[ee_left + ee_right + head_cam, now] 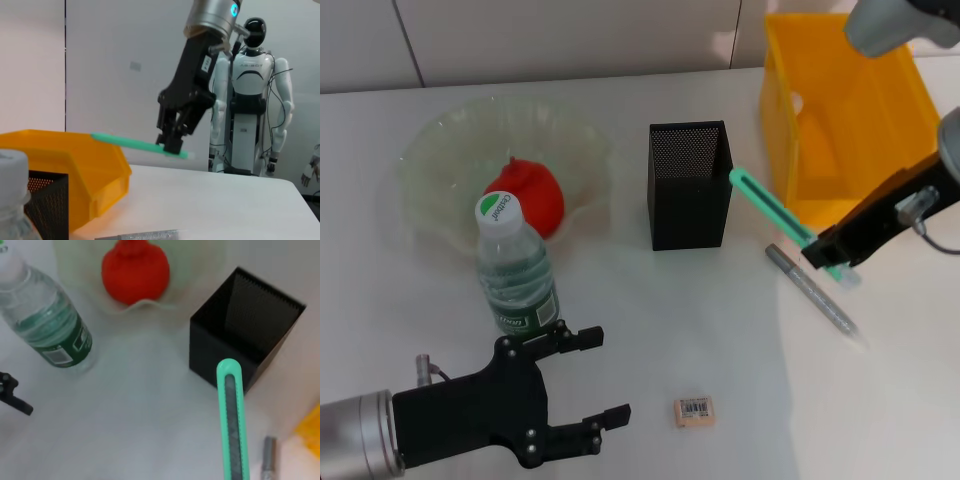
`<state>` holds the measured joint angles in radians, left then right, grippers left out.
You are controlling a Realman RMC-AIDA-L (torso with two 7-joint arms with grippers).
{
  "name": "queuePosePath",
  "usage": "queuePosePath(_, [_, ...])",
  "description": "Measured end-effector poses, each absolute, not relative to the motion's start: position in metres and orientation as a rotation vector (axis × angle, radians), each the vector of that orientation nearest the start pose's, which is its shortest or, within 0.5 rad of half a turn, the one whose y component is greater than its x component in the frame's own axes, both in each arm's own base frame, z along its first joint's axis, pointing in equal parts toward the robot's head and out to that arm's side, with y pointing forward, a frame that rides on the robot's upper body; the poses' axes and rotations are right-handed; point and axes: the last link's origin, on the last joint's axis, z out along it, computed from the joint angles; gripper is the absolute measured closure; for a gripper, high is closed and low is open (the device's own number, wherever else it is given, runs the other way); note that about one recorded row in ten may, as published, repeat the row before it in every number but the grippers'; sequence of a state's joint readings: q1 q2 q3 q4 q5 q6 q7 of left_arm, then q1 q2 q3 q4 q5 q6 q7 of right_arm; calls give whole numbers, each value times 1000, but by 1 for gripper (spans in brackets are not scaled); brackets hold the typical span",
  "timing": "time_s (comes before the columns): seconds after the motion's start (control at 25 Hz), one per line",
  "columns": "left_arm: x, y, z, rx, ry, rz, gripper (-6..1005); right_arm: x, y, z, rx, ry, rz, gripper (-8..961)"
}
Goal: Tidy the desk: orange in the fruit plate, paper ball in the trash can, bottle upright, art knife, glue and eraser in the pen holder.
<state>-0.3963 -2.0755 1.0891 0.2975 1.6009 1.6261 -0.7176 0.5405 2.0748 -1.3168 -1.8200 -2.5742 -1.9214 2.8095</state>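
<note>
White desk [650, 330]: my right gripper [827, 253] clamps the green art knife [770, 211] beside the pen holder [690, 185]; my left gripper [592, 381] gapes near the upright bottle [513, 268].

Lighting: bright, even, overhead | Shadows: soft (beside pen holder [689, 184]) | Blur: bottle [12, 200] unfocused, lower left of left wrist view

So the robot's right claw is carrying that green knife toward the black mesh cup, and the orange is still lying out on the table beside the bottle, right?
Not quite. The orange is already in the fruit plate, behind the upright bottle, as the head view shows. The rest holds: the right gripper is shut on the green art knife, near the pen holder.
</note>
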Motion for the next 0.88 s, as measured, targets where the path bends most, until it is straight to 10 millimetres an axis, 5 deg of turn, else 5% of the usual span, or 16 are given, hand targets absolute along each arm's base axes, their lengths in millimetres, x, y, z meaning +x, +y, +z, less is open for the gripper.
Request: queuePosePath(0.88, [-267,237,-58,-2764,-168,-1077,201,85,325,85,-2407,146,-778,787])
